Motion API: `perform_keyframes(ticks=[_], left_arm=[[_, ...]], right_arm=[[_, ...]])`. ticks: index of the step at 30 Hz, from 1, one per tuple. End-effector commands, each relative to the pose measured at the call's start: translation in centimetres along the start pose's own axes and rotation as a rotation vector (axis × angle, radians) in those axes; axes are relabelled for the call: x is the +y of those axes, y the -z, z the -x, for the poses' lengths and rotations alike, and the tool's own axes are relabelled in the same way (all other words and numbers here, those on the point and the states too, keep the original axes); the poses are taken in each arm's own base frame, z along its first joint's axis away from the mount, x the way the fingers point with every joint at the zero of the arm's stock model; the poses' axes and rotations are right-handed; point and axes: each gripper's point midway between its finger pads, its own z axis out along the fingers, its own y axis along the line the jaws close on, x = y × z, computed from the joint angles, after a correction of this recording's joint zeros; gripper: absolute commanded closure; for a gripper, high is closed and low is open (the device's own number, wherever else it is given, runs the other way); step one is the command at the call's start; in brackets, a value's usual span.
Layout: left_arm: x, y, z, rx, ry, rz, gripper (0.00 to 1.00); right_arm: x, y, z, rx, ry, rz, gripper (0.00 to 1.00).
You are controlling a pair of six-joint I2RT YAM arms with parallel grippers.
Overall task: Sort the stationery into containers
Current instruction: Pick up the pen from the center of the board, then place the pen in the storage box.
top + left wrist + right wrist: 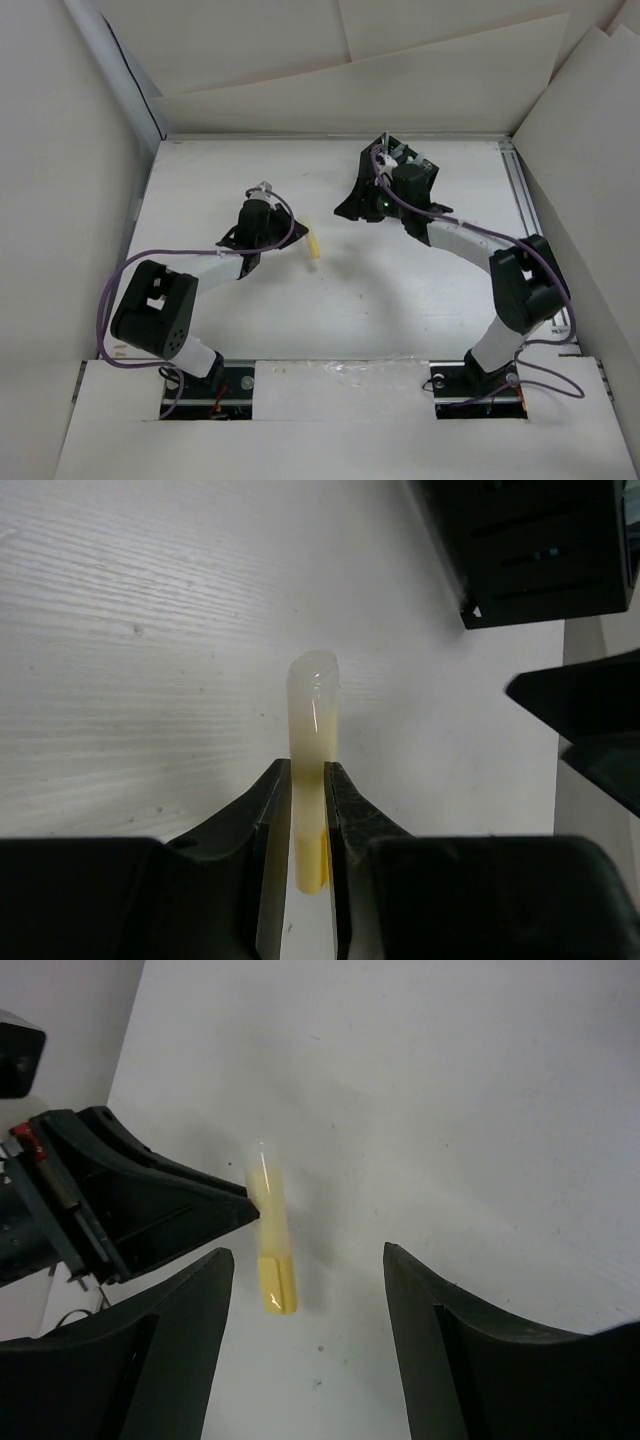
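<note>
My left gripper [308, 780] is shut on a pale yellow marker [312, 715], with both fingers pressed against its sides. The marker's middle sits between the jaws and its pale end points away. In the top view the marker [314, 243] is at the table's middle, just right of the left wrist. My right gripper [307, 1252] is open with nothing between its fingers, and it hovers close to the marker [270, 1235]. The marker hangs clear of the table. The black organiser [540, 550] stands beyond the marker; the right wrist covers most of it in the top view.
White cardboard walls [70, 200] close in the table on the left, back and right. A metal rail [518, 200] runs along the right edge. The right gripper's black fingers [590, 730] reach into the left wrist view close beside the marker.
</note>
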Motion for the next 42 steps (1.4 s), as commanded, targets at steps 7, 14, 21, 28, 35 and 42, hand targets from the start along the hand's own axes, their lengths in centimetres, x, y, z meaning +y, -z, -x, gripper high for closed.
perform_keyframes(ticks=[7,14,21,28,35,42], left_arm=[[-3.2,0.2,-0.5,0.035,-0.080,-0.183,0.88],[-4.2,0.4,-1.5,0.070,-0.106,-0.250,0.88],[-5.9,1.5,-1.9,0.083,-0.109,-0.354,0.88],[-7.6,2.6,-2.3,0.093,-0.110,-0.438,0.88],[-8.1,3.1,-2.1,0.085,-0.101,-0.464,0.88],[-9.0,3.8,-1.9,0.068,-0.069,-0.513,0.88]], right_arm=[[2.6,-3.6,0.7,0.020,0.012,0.149,0.31],[3.5,-4.6,0.0,0.049,-0.006,0.250,0.30],[4.2,-4.6,-0.7,0.062,-0.015,0.320,0.29],[4.4,-4.8,-1.5,0.081,-0.028,0.331,0.28],[4.3,-4.8,-2.6,0.101,-0.043,0.328,0.38],[4.9,-3.7,-2.6,0.075,-0.041,0.349,0.39]])
